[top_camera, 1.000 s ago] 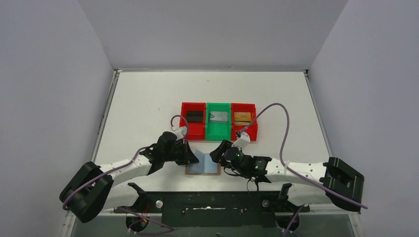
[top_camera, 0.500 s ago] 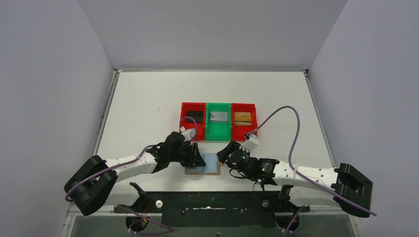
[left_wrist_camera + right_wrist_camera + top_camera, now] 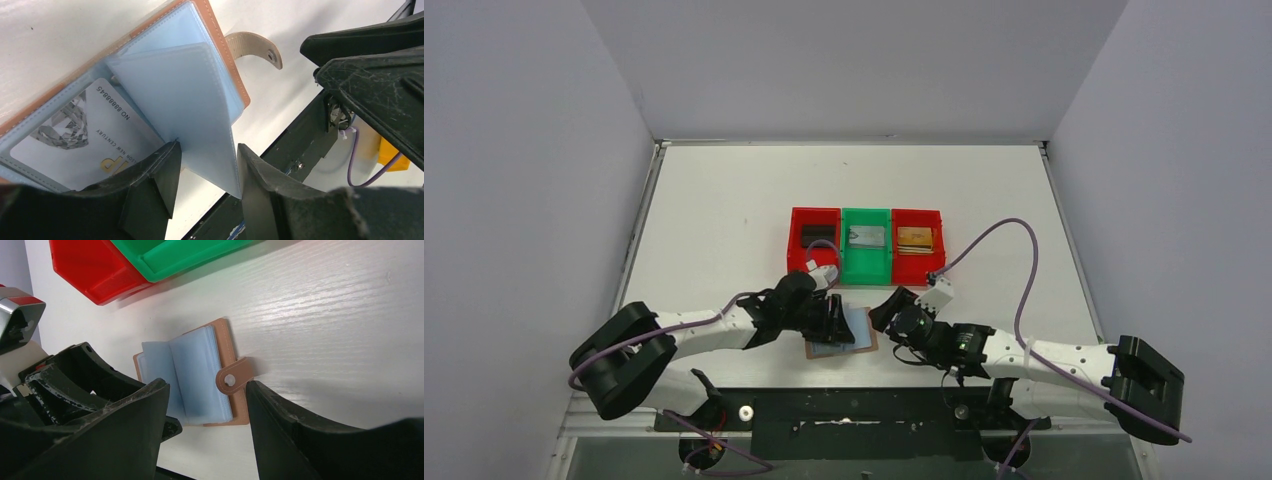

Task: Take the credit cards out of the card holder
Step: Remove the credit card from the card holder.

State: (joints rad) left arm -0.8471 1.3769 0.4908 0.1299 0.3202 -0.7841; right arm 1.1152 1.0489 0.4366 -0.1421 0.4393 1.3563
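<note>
Masking credit card (image 3: 75,132) corner, left pincer (image 3: 207,156)

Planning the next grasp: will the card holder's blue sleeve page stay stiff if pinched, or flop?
Probably floppy: the sleeve page is thin, translucent and bowed where it stands. The card holder looks light and lies loose, so it may well slide or lift with the page.

Tan card holder (image 3: 231,343), pale-blue sleeves (image 3: 195,90)

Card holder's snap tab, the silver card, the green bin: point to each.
snap tab (image 3: 242,369): right wrist view, strap beside its hole.
silver card (image 3: 85,136): left wrist view, printed face.
green bin (image 3: 866,265): top view, bare floor.
</note>
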